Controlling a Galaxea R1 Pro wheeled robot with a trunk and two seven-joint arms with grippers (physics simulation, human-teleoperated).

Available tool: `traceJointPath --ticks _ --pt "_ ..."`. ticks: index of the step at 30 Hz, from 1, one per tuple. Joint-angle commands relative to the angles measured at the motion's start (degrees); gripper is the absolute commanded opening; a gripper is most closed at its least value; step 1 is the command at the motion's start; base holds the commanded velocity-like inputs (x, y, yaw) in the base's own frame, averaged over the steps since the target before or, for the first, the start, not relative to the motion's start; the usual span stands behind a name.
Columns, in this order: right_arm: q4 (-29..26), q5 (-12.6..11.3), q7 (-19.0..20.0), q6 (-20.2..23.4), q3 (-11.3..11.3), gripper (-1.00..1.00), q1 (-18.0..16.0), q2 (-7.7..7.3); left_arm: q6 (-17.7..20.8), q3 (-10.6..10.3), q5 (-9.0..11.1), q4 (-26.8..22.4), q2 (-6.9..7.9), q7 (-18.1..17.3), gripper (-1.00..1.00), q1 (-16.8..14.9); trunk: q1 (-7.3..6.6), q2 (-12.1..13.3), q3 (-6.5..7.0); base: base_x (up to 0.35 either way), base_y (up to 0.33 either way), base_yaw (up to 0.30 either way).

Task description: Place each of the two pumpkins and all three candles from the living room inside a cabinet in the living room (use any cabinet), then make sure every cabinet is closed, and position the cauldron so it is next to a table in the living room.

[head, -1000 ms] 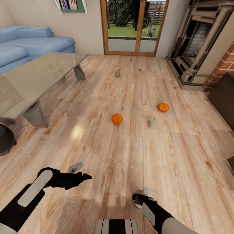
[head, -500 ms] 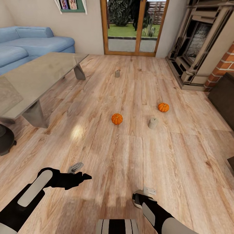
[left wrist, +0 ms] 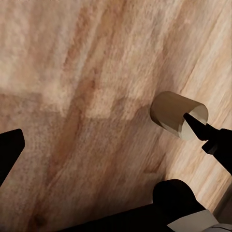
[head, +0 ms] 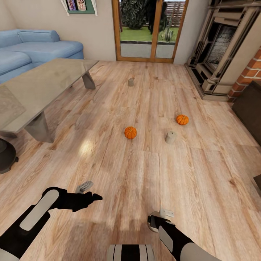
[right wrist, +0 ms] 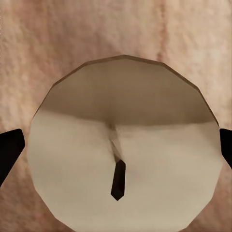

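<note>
Stretching across the living room, a light wood plank floor (head: 152, 170) carries most of the scattered things: two pumpkins, one (head: 130, 132) near the middle and the other (head: 182, 119) further right, with a candle (head: 170, 137) standing between and just nearer the robot. A second candle (head: 131, 82) stands well apart, toward the glazed doors (head: 149, 30).

The grey glossy table (head: 47, 85) fills the left side, a blue sofa (head: 36, 49) behind it and a dark round cauldron (head: 6, 155) on the floor at its near corner. At the right stand the ornate fireplace (head: 221, 47), a brick chimney (head: 250, 74) and the dark cabinet (head: 250, 108).

The left claw (head: 88, 192) hovers low over the planks, spread wide and holding nothing; its wrist view shows the candle (left wrist: 176, 115) at the right claw, by one of that claw's fingertips. The right claw (head: 161, 217) points straight down; its wrist view looks onto the top of a candle (right wrist: 123, 145), wick visible, with a fingertip (right wrist: 8, 150) at either side. Whether it grips cannot be told.
</note>
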Motion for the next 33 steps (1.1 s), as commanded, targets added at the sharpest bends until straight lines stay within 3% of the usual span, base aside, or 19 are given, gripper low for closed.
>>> traceJointPath --ticks 1,27,30,33 --pt "-0.14 -0.32 -0.45 0.34 0.49 -1.00 0.00 -0.03 0.00 -0.10 0.60 -0.05 0.04 0.59 1.00 -0.02 -0.01 -0.02 -0.04 0.000 0.000 0.000" --pt "-0.24 -0.94 -0.54 -0.11 -0.02 -1.00 0.08 -0.64 -0.03 -0.24 -0.11 0.05 -0.12 1.09 1.00 -0.03 -0.68 0.33 5.72 0.000 0.000 0.000" --pt "-2.43 -1.12 -0.61 3.28 -0.20 -1.00 0.08 -0.54 -0.10 -0.22 -0.26 0.15 -0.13 1.17 1.00 -0.05 -0.76 0.37 6.38 0.000 0.000 0.000" --pt "-11.62 -1.22 -0.88 12.62 -0.46 -1.00 0.08 -0.58 -0.11 -0.14 -0.44 0.37 -0.01 1.26 1.00 -0.01 -0.84 0.41 7.05 0.000 0.000 0.000"
